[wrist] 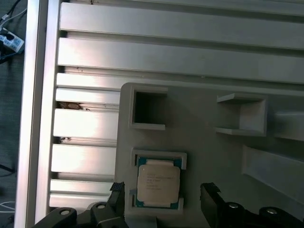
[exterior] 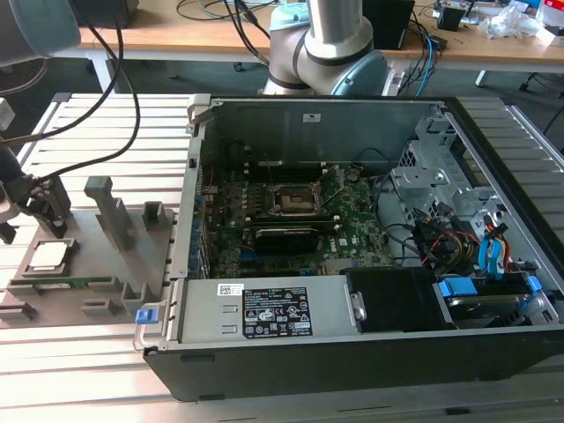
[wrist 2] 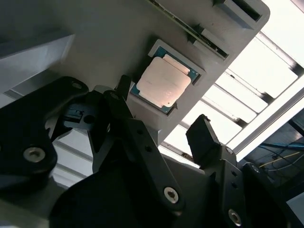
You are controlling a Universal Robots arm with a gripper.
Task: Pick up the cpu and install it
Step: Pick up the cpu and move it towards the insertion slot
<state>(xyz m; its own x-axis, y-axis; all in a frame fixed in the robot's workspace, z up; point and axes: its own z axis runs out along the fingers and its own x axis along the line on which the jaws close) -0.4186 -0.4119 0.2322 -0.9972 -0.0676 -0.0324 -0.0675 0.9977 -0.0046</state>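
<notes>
The cpu [exterior: 48, 256] is a small silvery square chip lying flat in a recess of the grey holder plate [exterior: 106, 264] at the exterior view's left. My gripper [exterior: 44, 216] hangs just above it, open, touching nothing. In both wrist views the black fingers straddle the cpu [wrist 2: 164, 81] [wrist: 158, 183] with a gap on each side; one fingertip [wrist 2: 124, 86] is close to the chip's edge, the other fingertip [wrist 2: 202, 127] stands farther off. The dark square socket [exterior: 293, 201] sits on the motherboard inside the open computer case [exterior: 264, 352].
The holder plate carries several upright grey posts [exterior: 110, 207] and empty pockets [wrist: 148, 110]. It all rests on a slatted aluminium table [exterior: 79, 379]. Black cables [exterior: 123, 97] trail over the table's back left. The arm's base [exterior: 326, 44] stands behind the case.
</notes>
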